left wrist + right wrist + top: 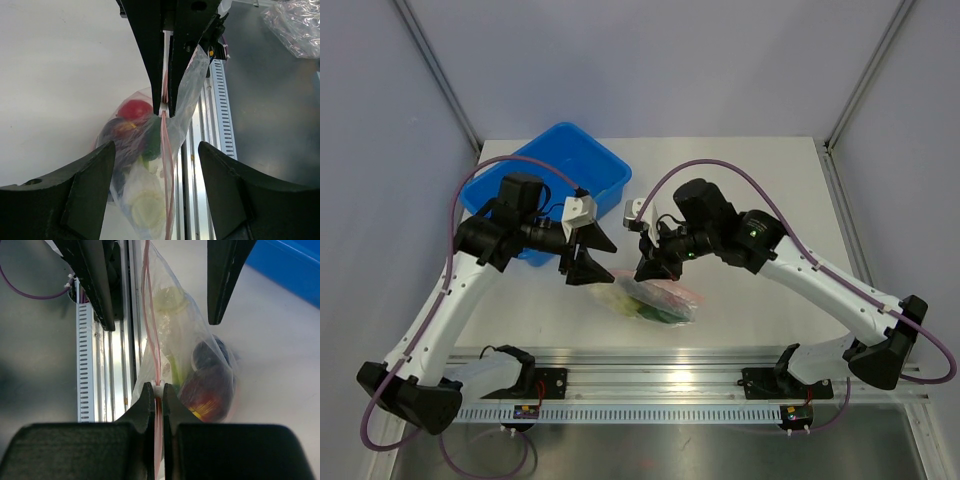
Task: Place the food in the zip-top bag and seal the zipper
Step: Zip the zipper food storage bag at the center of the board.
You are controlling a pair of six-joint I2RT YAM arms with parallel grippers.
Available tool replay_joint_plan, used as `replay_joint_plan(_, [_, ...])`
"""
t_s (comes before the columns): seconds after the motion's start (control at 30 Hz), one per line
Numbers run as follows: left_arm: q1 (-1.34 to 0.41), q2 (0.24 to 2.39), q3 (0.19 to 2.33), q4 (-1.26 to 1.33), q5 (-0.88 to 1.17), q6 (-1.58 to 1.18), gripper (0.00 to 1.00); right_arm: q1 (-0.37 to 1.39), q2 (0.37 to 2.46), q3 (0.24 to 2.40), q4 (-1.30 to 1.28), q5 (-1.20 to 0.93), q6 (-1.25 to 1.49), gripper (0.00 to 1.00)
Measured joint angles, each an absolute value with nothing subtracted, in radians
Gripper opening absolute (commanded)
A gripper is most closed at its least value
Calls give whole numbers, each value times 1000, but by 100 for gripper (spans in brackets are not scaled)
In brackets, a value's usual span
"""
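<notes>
Table (740, 180): right gripper (155, 390) pinches zipper (148, 315); left gripper (155, 145) spread, perhaps clear.

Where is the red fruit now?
The red fruit is inside the zip-top bag, seen in the left wrist view next to the dark fruit, just left of the zipper that the right claw pinches.

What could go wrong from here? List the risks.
1. The right gripper pinches the zipper at one spot only; the food weighing the bag could pull it free.
2. The left gripper stands open astride the zipper; closing off-line, it may pinch film and leave the seal part open.
</notes>
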State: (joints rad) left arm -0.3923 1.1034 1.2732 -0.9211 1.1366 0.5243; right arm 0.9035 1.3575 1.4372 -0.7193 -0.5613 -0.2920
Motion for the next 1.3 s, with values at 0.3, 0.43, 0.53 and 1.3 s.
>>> replay_joint_plan(0.3, [-437,1147,1266,-919,1107,509,53,904,1359,1455,-723,-558,-297,0])
replay_joint_plan(0.43, [-442,1149,1265,-919,1102,497,35,904,1361,1457,-726,-558,-300,0])
replay_joint_plan(0.53, [-442,1152,1265,-919,1101,498,39,904,1362,1464,-730,-557,-303,0])
replay_joint_plan(1.3, [-478,1157,1216,-782,980,370,0,903,1362,1466,-729,-479,-315,0])
